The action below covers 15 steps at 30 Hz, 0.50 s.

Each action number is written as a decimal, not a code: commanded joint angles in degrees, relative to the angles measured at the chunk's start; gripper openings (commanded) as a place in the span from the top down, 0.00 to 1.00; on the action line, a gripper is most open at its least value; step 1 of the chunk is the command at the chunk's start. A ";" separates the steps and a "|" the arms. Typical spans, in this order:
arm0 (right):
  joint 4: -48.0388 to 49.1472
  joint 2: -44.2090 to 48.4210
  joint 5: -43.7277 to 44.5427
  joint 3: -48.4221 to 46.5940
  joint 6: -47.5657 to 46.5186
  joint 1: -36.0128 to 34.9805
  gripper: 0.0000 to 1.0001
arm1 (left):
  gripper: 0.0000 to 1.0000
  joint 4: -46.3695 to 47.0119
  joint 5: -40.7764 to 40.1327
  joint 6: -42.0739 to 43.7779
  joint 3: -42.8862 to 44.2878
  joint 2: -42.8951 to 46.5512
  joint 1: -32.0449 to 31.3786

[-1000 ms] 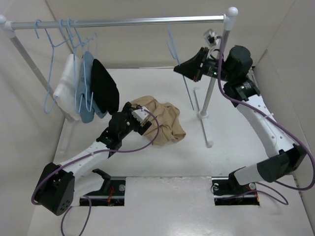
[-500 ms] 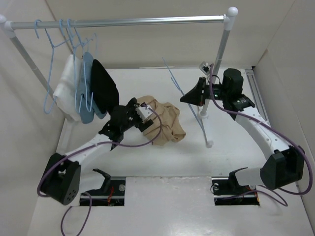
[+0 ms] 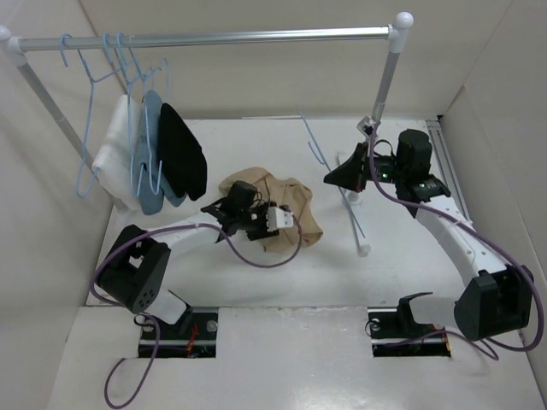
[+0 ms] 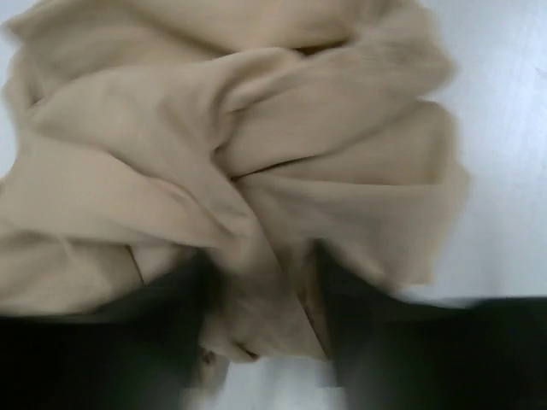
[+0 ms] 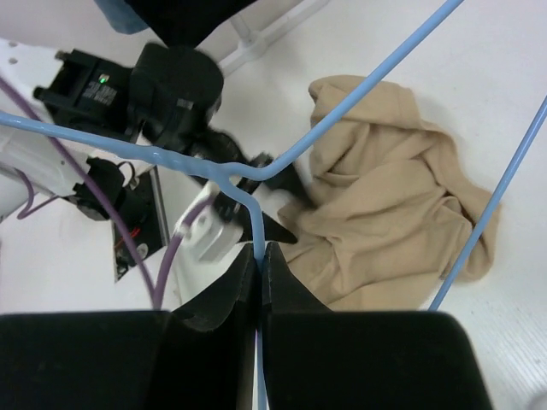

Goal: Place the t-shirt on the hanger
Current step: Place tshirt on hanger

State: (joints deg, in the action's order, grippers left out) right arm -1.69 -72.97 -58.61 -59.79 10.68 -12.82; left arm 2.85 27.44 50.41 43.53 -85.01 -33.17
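Fingers of left gripper: parted, blurred, straddling a fold of crumpled tan soft cloth t-shirt, heaped centre-left on white table. Fingers of right gripper: pinched tight on thin light-blue wire hanger, raised right of shirt.

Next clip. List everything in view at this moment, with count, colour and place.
t-shirt: one, tan, crumpled mid-table
hanger: one, light blue, held over the table right of the t-shirt
rail: one, silver, across the back on white posts
spare hangers: several, light blue, left end of the rail
hung garments: three, white, light blue and black, under the spare hangers
left gripper: black, fingers apart on the t-shirt
right gripper: black, shut on the hanger
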 commanded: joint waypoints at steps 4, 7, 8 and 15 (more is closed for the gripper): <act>1.52 4.23 -1.33 0.02 -2.06 2.27 1.00 | 1.00 -11.89 -2.39 18.12 -2.39 2.30 -4.98; 1.00 5.55 -1.33 0.02 -2.59 3.50 1.00 | 1.00 -27.59 -2.39 34.84 -1.08 5.37 -4.98; 0.99 5.56 -1.33 0.02 -2.59 3.50 1.00 | 1.00 -33.03 -2.39 40.76 0.49 6.34 -2.71; -2.96 7.23 -0.80 0.02 -5.14 4.65 1.00 | 0.82 -67.72 -6.18 78.36 -0.71 21.97 5.14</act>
State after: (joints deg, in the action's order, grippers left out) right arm -3.81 -66.87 -58.57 -59.24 7.97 -8.71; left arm -45.43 20.58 103.09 43.27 -69.30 -27.44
